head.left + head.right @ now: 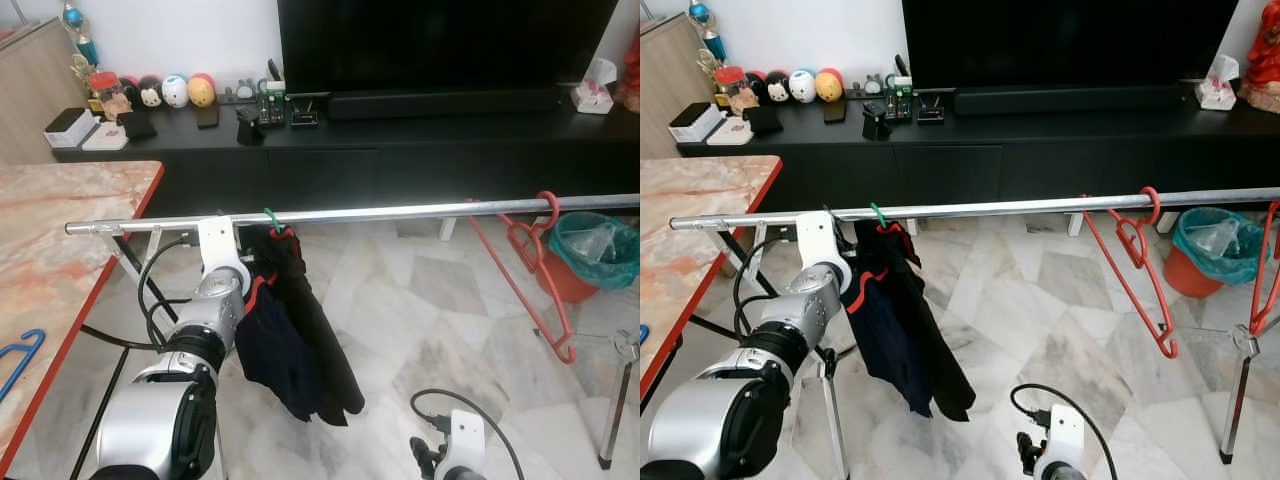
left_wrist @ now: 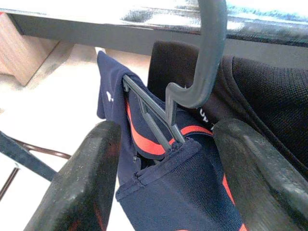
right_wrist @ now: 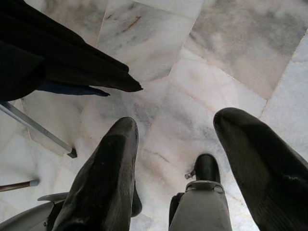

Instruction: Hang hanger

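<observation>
Head cams: left arm is up at the silver rail [image 1: 400,212], w/ the green-hooked hanger [image 1: 272,220] already over the rail and a dark navy/red garment [image 1: 290,340] drooping off a separate grey one just beside the wrist; the gripper itself is tucked behind the wrist, so can't judge it from here. Farther along the rail hangs an empty red hanger [image 1: 535,250], w/ a bin [image 1: 590,250] on the floor behind, a TV console [image 1: 400,130] at the back and a marble table [image 1: 60,230] on the robot's left. Left wrist cam: left gripper [image 2: 166,168] has its fingers [image 2: 77,183] spread apart, not clamped on anything; hanger neck and garment collar sit between them, cloth close to both pads. Right wrist cam: right gripper [image 3: 175,159] hangs low over the marble floor [image 3: 231,57], fingers apart, idle, holding nothing. Looks like the hang is basically done and it's the let-go stage. Risk imo: if the left arm pulls back at an angle, a finger could snag the collar or hanger shoulder and drag the hook off the rail, or slide the garment off the hanger. Hook seat looks shallow-ish, can't tell for sure.
</observation>
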Available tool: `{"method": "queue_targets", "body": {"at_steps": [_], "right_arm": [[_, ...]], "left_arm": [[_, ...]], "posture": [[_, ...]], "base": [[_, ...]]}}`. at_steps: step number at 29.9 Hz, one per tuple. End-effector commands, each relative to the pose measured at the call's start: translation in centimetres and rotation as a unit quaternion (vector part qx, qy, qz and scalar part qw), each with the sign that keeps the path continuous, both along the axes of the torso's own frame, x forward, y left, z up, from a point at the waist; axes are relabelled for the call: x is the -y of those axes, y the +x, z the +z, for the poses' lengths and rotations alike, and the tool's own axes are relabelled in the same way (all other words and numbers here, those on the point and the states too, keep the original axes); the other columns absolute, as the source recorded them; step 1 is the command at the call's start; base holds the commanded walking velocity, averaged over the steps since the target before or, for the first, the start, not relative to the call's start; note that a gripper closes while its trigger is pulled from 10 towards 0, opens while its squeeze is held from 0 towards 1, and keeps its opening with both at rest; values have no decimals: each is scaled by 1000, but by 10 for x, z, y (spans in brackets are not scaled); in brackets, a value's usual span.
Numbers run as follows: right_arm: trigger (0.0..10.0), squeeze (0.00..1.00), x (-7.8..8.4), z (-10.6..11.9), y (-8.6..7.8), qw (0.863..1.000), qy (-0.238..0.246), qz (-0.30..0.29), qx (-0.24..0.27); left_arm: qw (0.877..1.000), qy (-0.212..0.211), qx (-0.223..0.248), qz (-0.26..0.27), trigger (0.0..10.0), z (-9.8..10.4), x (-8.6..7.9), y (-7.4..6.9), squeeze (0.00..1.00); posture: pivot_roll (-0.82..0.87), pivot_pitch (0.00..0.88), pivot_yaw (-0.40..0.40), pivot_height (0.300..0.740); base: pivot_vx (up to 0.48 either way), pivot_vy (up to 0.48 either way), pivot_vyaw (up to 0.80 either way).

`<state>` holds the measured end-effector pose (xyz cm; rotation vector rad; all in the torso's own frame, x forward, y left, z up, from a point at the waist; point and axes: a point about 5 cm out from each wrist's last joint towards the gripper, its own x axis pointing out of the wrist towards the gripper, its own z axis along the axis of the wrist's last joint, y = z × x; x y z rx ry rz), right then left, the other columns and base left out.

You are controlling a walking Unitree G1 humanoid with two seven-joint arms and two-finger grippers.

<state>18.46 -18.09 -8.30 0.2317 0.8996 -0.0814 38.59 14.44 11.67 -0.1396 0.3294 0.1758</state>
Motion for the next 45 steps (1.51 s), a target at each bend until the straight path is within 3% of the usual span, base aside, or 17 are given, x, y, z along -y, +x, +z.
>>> {"method": "queue_targets", "body": {"at_steps": [1, 6, 18, 26, 33, 45], "right_arm": [[10000, 0, -2, -1, -2, 1000, 5, 0, -6], [10000, 0, -3, -2, -2, 1000, 7, 1, -7], [10000, 0, -2, -2, -3, 1000, 8, -7, -8], [10000, 0, -2, -2, -3, 1000, 8, -7, -8], [10000, 0, -3, -2, -3, 1000, 9, -9, -7], [10000, 0, -3, -2, -3, 1000, 10, -13, -8]], "left_arm": [[1000, -3, -17, 15, 10000, -3, -1, 0, 0], [999, -26, -26, -2, 10000, -6, 6, -1, 0], [998, 17, -67, 4, 10000, -21, -3, -8, 0], [999, -12, -43, 1, 10000, -18, -1, -6, 0], [998, -13, -48, -27, 10000, -22, 3, -8, 0], [997, 21, -74, -14, 10000, -41, -8, -19, 0]], "posture": [[-22, 11, 84, 740], [-20, 14, 85, 740], [-21, 14, 85, 740], [-20, 11, 82, 740], [-26, 9, 87, 740], [-36, 11, 88, 740]], "base": [[0, 0, 0], [0, 0, 0], [0, 0, 0], [0, 0, 0], [0, 0, 0], [0, 0, 0]]}}
